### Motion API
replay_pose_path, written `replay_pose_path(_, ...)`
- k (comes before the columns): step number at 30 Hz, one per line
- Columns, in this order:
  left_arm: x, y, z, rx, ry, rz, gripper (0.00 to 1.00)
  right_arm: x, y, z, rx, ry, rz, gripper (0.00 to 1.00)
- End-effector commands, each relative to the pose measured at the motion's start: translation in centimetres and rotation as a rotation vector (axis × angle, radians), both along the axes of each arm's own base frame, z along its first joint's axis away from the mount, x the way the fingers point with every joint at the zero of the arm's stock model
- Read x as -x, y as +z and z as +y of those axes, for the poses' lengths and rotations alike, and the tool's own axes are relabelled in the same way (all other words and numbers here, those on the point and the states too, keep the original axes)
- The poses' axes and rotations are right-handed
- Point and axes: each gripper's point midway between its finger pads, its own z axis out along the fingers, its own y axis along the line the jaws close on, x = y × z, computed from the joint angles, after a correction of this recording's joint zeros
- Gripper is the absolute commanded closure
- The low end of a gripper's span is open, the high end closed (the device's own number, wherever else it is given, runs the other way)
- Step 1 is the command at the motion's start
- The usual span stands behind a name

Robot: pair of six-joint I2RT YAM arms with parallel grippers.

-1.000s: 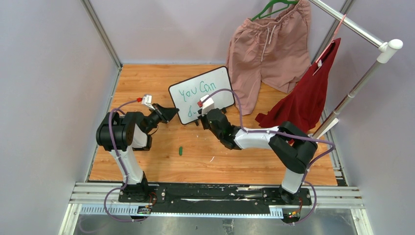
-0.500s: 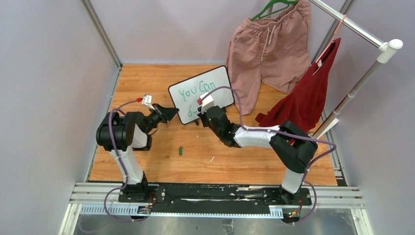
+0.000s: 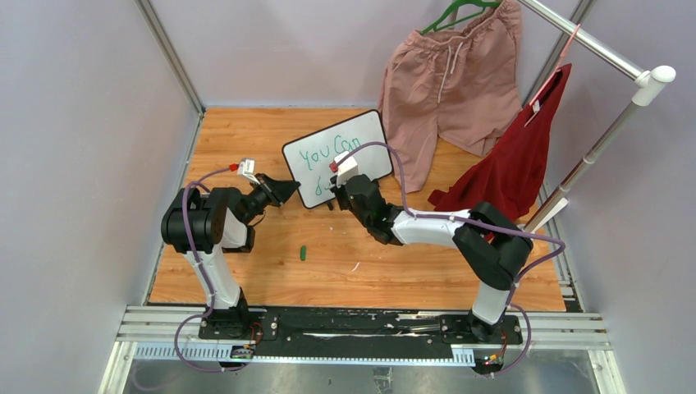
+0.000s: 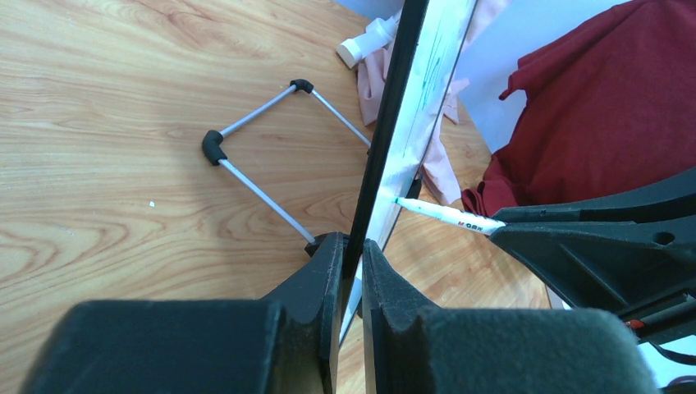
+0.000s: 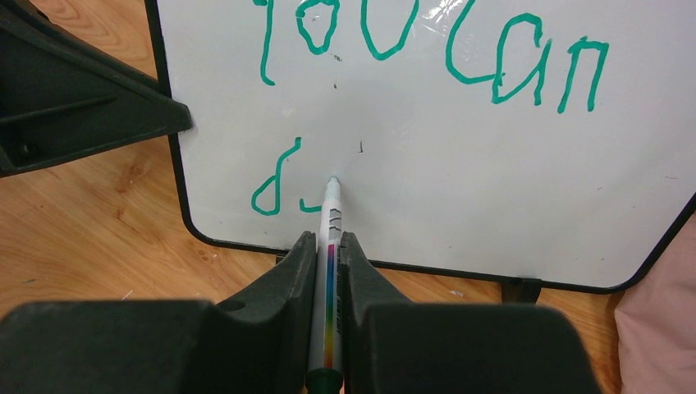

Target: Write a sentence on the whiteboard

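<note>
While the small rectangular whiteboard (image 3: 338, 154), white with a thin black frame and rounded corners, stands tilted on the wooden bench (image 3: 246, 139), propped by a thin grey wire stand (image 4: 254, 141) with black elbow joints behind it, the left hand (image 4: 353, 246) pinches its lower left edge. That hand's two black fingers are almost together, with only the frame between them. The right hand (image 5: 328, 246) sits in front of the whiteboard's lower left part. Its fingers are clamped tight on a white marker (image 5: 331, 234) with a rainbow stripe, whose tip touches the white surface. The green handwritten sentence (image 5: 427, 49) reads "You Can" along the whiteboard's upper line. On the lower line there is a "d" and a short hooked stroke, and the marker tip rests just right of that stroke. A small green piece (image 3: 303, 253) lies on the bench in front of the whiteboard, well apart from it. Dusty pink shorts (image 3: 447, 74) on a green hanger hang just beside the whiteboard's right edge. Farther right of the whiteboard, a dark red garment (image 3: 517, 156) drapes from a white metal rail (image 3: 603, 135).
</note>
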Motion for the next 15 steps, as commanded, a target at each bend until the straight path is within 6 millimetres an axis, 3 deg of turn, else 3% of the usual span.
replay_pose_path(1, 0.1, -0.2, -0.1, -0.012, -0.003, -0.019, 1.00, -0.8, 0.7, 0.4, -0.010, 0.003, -0.013, 1.00)
replay_pose_path(15, 0.1, -0.2, -0.1, -0.011, -0.002, -0.019, 1.00, 0.4, 0.4, 1.7, -0.010, 0.052, -0.005, 1.00)
